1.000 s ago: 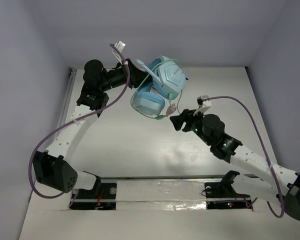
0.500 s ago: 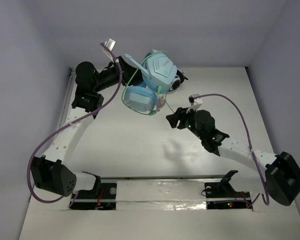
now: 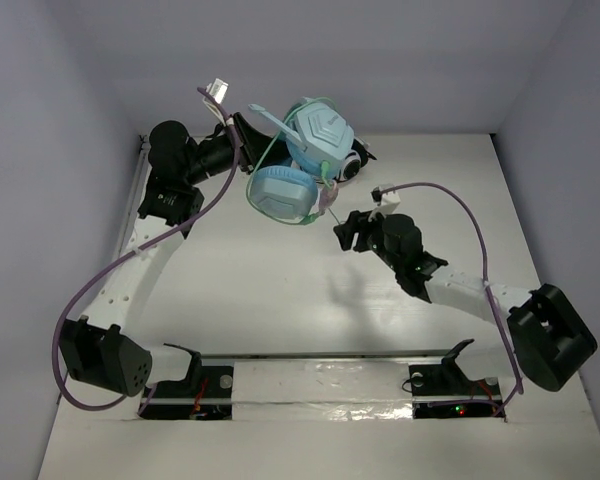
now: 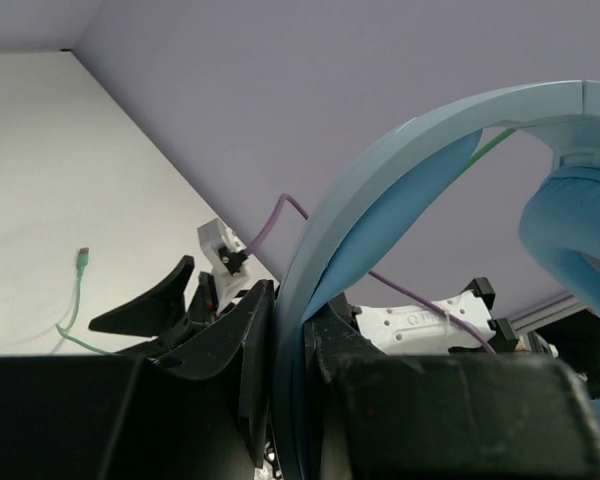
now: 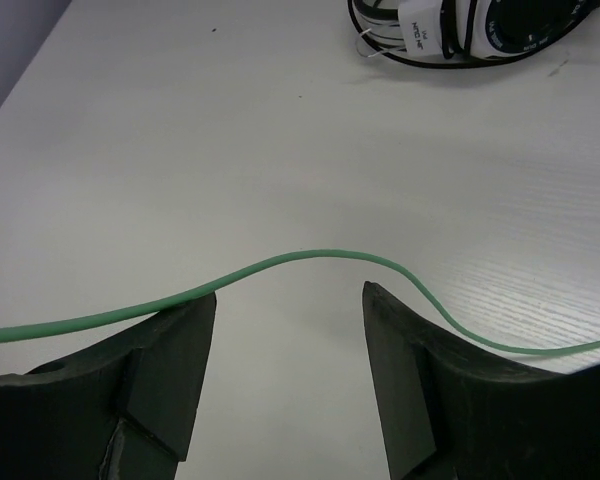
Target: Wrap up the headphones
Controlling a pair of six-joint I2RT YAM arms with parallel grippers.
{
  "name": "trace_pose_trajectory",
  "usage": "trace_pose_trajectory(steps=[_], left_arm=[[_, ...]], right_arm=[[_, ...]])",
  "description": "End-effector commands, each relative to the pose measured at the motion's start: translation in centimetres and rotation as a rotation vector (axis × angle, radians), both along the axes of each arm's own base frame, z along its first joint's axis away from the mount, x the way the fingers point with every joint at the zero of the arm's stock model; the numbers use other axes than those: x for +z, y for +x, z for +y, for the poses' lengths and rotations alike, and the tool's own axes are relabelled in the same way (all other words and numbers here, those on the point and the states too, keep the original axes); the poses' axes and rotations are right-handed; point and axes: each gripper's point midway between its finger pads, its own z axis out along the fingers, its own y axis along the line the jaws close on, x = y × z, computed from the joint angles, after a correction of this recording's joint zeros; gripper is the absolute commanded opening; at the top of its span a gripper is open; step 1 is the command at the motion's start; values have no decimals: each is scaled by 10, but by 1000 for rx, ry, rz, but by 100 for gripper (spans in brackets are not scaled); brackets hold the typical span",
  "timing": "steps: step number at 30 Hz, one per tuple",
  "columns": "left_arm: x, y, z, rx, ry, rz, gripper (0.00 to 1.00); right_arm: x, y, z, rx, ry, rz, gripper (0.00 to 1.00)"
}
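Large light blue over-ear headphones [image 3: 315, 135], being held aloft.
Left gripper [image 4: 290, 330] clamping the headband [image 4: 380, 190]; right gripper [image 5: 290, 320] reaching forward, fingers apart, thin pale green cable [image 5: 310, 255] crossing their gap.

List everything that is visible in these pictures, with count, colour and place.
blue headphones: one, light blue, held up at the far side
cable: one, pale green, trailing from the blue headphones
black-and-white headphones: one, lying at the far side
table: one, white, under everything
left gripper: one, black, shut on the blue headphones' band
right gripper: one, black, open, the cable across its gap
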Motion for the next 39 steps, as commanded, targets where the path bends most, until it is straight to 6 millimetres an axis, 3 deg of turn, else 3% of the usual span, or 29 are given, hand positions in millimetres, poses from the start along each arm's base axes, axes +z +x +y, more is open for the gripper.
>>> trace_pose_trajectory(steps=[1, 5, 12, 16, 21, 26, 29, 33, 39], left_arm=[[47, -17, 12, 50, -45, -114, 0], [46, -19, 11, 35, -52, -109, 0], [49, -23, 11, 17, -51, -105, 0], [52, -25, 11, 8, -49, -108, 0], [58, -30, 12, 5, -51, -117, 0], [62, -33, 13, 11, -41, -123, 0], [62, -33, 13, 10, -40, -125, 0], [60, -32, 13, 16, -32, -125, 0], [55, -26, 13, 29, -18, -124, 0]], right_arm=[[36, 15, -4, -45, 20, -108, 67], [24, 26, -3, -60, -35, -92, 70], [10, 38, 25, 55, -73, -100, 70], [10, 55, 19, -14, -106, -133, 70], [-11, 72, 15, -85, -99, -126, 69], [-15, 72, 7, -140, -80, -107, 70], [-28, 79, -2, -191, -81, -71, 71], [-38, 70, -3, -208, -22, -16, 66], [-19, 40, -4, -142, 77, -16, 57]])
